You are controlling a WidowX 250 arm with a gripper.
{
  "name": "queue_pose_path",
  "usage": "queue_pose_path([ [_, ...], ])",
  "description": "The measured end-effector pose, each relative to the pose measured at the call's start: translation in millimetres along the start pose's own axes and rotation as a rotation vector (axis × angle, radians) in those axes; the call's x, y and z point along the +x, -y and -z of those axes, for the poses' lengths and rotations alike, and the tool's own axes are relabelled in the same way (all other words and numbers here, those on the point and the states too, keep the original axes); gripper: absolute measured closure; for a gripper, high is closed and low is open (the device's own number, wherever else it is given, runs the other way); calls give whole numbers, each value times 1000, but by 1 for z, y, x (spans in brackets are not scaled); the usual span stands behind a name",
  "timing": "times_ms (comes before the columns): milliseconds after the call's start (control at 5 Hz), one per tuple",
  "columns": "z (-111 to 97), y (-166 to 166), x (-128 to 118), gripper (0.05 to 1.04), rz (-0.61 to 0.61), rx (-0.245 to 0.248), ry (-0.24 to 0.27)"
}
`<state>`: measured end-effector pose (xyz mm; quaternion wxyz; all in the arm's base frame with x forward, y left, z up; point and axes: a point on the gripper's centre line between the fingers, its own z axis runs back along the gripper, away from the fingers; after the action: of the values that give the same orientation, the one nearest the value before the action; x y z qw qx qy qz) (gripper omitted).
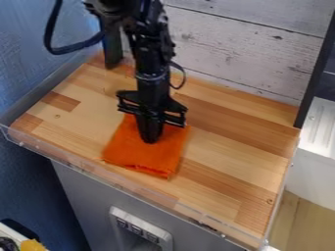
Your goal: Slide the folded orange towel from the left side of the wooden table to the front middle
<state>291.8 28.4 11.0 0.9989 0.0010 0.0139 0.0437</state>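
Hanging down from the upper left part of the view, the black robot arm (152,73) brings its gripper (150,137) low over an orange cloth (147,159) on the wooden bench (229,142). The gripper's lower end is in front of the upper middle of the cloth, and whether it is released or clenched on the fabric cannot be told. The cloth lies left of the middle of the bench, nearer its front edge than its right side, spread out in a roughly square shape, with one corner toward the left and a slightly rough lower edge. A black cable (58,49) loops out to the left of the arm. Behind the bench stands a wall of whitish planks (242,49), with a blue wall (26,59) to the left and a dark post (317,73) at the right. A clear strip (98,173) runs along the front edge of the bench. Below it, a pale panel (119,220) is set in the grey front (85,196), and a yellow thing (31,245) shows at the lower left.
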Motion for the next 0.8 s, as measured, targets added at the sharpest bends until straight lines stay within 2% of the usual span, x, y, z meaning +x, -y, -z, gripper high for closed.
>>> queue_pose_path([
  [400,-2,26,-8,1025,57,5,13],
  [600,-2,33,-9,1001,71,6,35],
  [800,-13,42,-12,848,84,1,47],
])
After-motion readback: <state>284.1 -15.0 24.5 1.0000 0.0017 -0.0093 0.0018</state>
